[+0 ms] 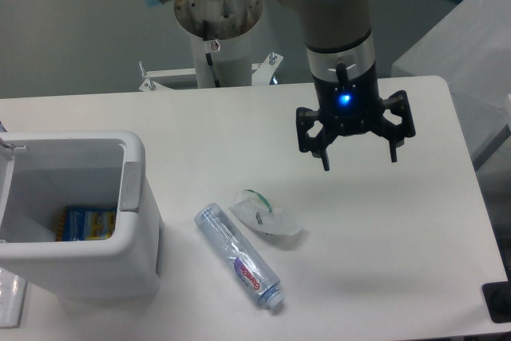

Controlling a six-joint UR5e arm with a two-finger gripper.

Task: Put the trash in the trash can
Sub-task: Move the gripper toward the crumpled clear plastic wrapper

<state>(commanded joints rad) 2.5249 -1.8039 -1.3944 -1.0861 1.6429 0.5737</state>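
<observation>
camera view from the fixed spot shows the gripper [358, 157] hanging above the table [399, 261] with its two fingers spread wide and nothing between them, a blue light glowing on its body.

the step in hand looks like the first pick, and neither piece of trash has gone in yet. to do it well, i would bring the gripper down and to its lower left in the picture, over the wrapper [265, 214], which is the nearer piece. the wrapper is soft and lumpy, so the fingers should straddle its thickest fold and close gently; a pinch on a thin edge would likely slip. the bottle [239, 256] lies just beyond it, almost touching, so the descent should stay on the wrapper's far side from the bottle to avoid nudging it into a roll.

the wrapper is crumpled clear-white plastic with a small green mark near its upper end. the bottle is longer, clear, lying on its side at a slant, with a purple-red label near its lower end. both rest on the table below and left of the gripper.

the bin [136, 197] stands well off to the gripper's left, white and boxy with rounded corners; a blue-and-yellow packet [89, 223] lies inside it.
</observation>
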